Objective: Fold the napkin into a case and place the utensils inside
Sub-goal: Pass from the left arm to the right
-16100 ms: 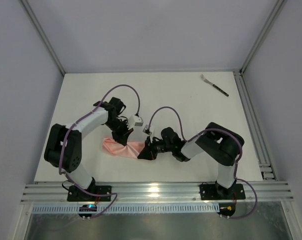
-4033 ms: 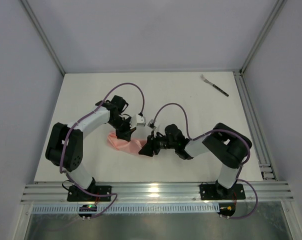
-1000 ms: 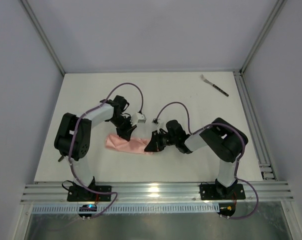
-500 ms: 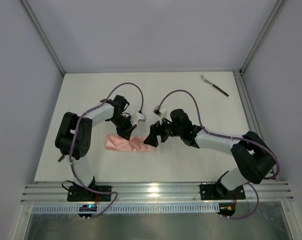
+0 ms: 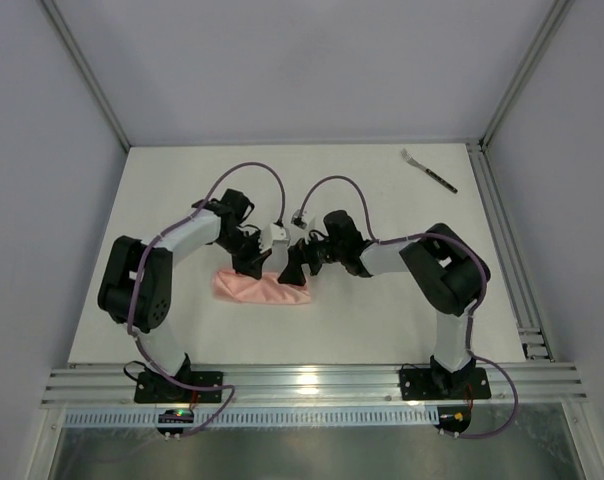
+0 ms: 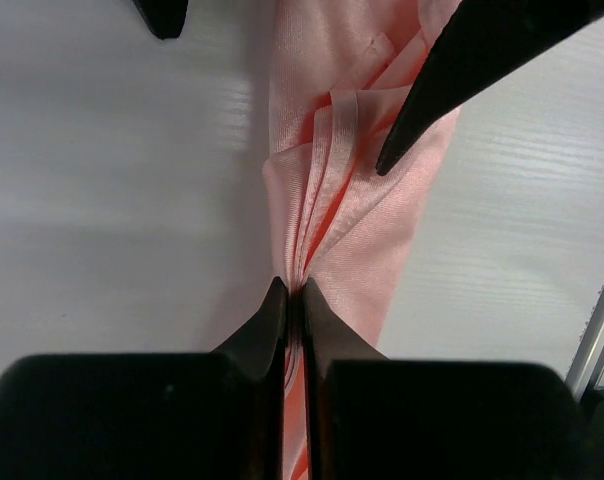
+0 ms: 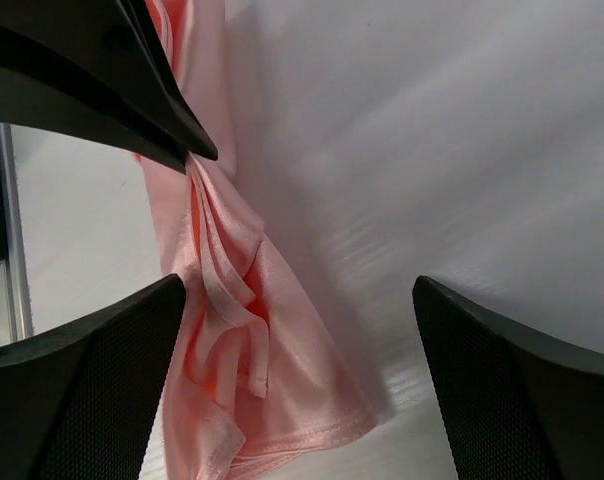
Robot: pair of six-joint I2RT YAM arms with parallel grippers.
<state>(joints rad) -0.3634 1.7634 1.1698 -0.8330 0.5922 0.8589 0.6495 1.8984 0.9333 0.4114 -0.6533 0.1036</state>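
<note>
Pink napkin (image 5: 262, 289), bunched lengthwise on desk (image 5: 382, 330), pleats clamped in left tool (image 6: 291, 287). Wide apart, right tool (image 7: 297, 285) sits over its end

Centre: black left gripper (image 5: 252, 268) and black right gripper (image 5: 292, 272) crowd the salmon-pink folded cloth (image 5: 267, 291) from its far edge.
Far-right corner: slim dark-handled silvery fork (image 5: 429, 170), white tabletop (image 5: 382, 200) around it open.

White table (image 5: 362, 190) — aluminium rail (image 5: 312, 383) along its near edge.
</note>
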